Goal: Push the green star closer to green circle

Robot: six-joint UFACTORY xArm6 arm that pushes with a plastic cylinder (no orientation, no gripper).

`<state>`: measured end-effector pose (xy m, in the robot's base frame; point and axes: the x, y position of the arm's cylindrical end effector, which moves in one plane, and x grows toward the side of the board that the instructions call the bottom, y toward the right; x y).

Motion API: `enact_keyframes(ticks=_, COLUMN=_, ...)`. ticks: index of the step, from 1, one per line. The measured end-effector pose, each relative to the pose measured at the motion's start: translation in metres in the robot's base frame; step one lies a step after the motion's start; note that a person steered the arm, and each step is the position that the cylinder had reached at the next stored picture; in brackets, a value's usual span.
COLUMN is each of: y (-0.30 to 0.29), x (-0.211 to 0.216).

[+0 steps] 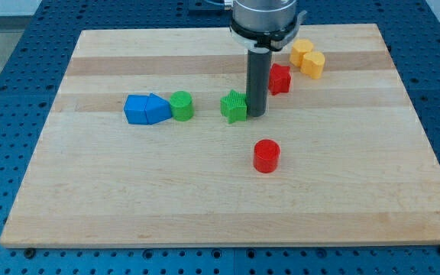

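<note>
The green star lies near the middle of the wooden board. The green circle lies a short way to its left, with a gap between them. My tip stands right against the star's right side, touching or almost touching it. The rod rises straight up from there to the arm at the view's top.
Two blue blocks sit together against the green circle's left side. A red block lies just right of the rod. A yellow block pair lies at the upper right. A red cylinder lies below the star.
</note>
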<state>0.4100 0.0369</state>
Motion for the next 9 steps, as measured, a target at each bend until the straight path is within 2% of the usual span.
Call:
enact_keyframes(ticks=3, y=-0.017, x=-0.019)
enact_keyframes(ticks=9, y=-0.032, x=-0.019)
